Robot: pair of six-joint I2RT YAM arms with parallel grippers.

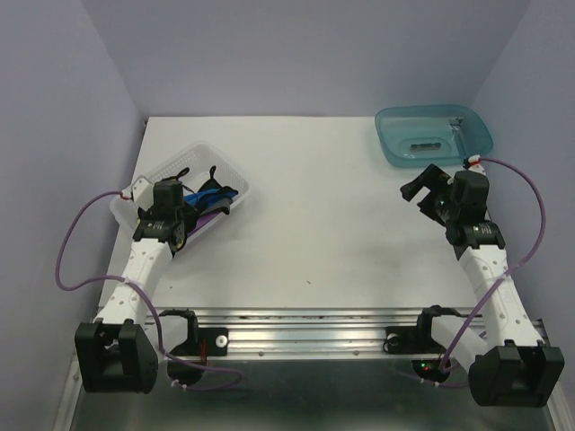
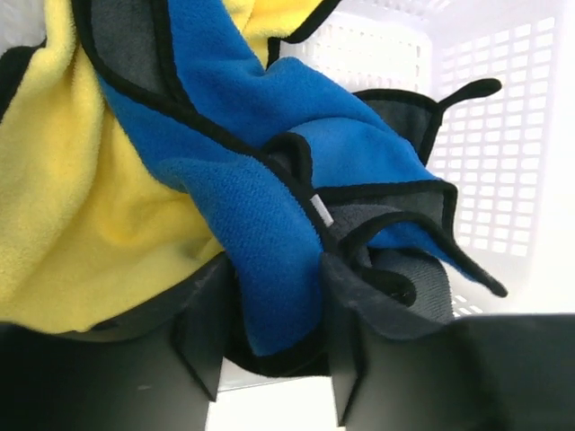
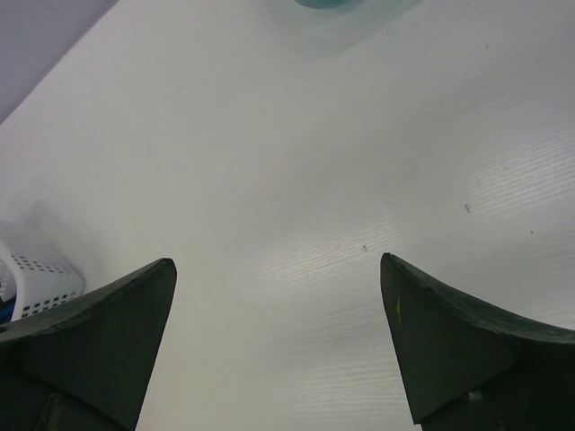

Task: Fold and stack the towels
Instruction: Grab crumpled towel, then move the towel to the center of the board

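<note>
A fleecy, black-edged blue towel [image 2: 260,224] is bunched with a yellow towel [image 2: 81,206] and a grey towel [image 2: 404,278] in a perforated white plastic basket [image 2: 503,135] at the left of the bench [image 1: 314,197]. Its fold hangs lengthwise down between the left fingers [image 2: 202,350], which are closing on it. The right fingers [image 3: 99,332] are spread wide apart over the smooth bench.

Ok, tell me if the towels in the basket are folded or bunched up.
Bunched up, not folded. The blue towel and yellow towel lie crumpled together in the basket, their black edges twisting every way.
</note>
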